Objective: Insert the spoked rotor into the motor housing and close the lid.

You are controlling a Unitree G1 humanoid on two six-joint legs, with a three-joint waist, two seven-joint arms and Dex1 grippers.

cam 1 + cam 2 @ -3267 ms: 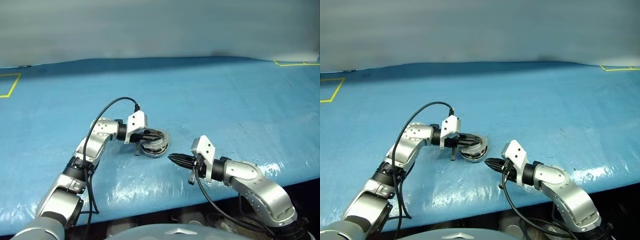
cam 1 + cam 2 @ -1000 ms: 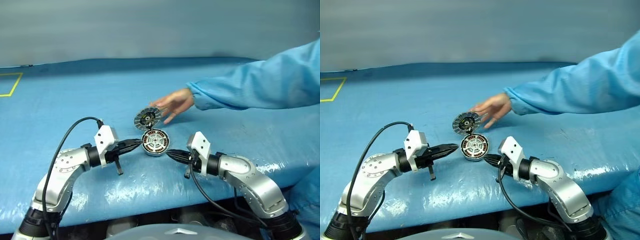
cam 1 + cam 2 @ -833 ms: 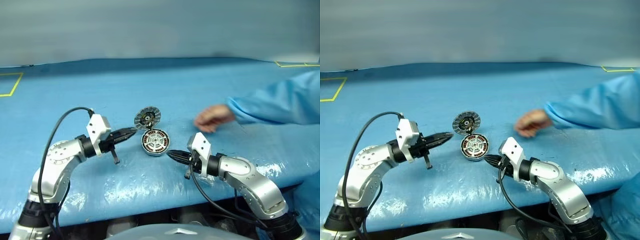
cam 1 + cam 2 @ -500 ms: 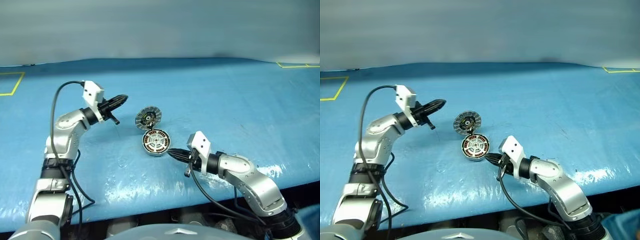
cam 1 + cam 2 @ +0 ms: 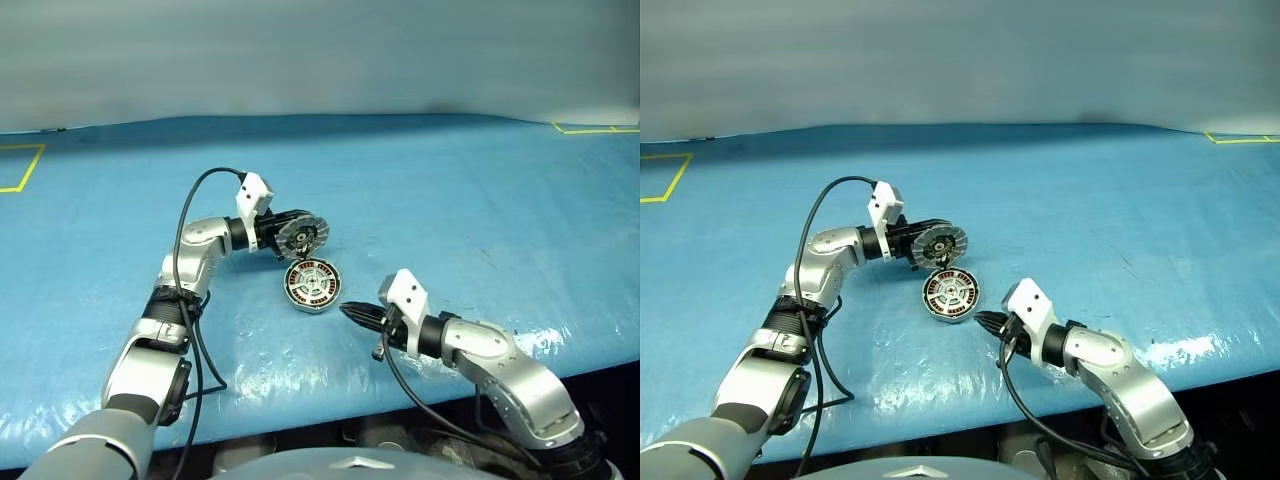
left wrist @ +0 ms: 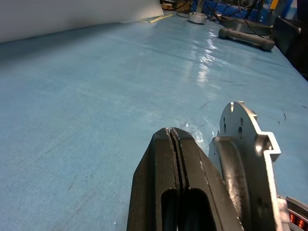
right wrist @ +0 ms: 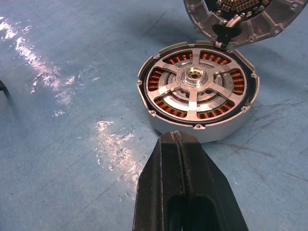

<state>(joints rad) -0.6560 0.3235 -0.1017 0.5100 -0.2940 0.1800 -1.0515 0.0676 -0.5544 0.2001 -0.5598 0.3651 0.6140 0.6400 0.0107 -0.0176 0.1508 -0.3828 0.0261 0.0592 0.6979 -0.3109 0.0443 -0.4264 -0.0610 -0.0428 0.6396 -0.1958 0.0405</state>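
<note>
Right wrist view puts your right gripper (image 7: 179, 144), fingers together and empty, just near of the motor housing (image 7: 197, 96), likely bracing it. You'll see the spoked rotor (image 7: 195, 86) already seated flat, axis upward. Beyond, the lid (image 5: 303, 235) stands open on its hinge, inner face toward you; your closed left gripper (image 5: 282, 232) sits behind it, ready to push.
</note>
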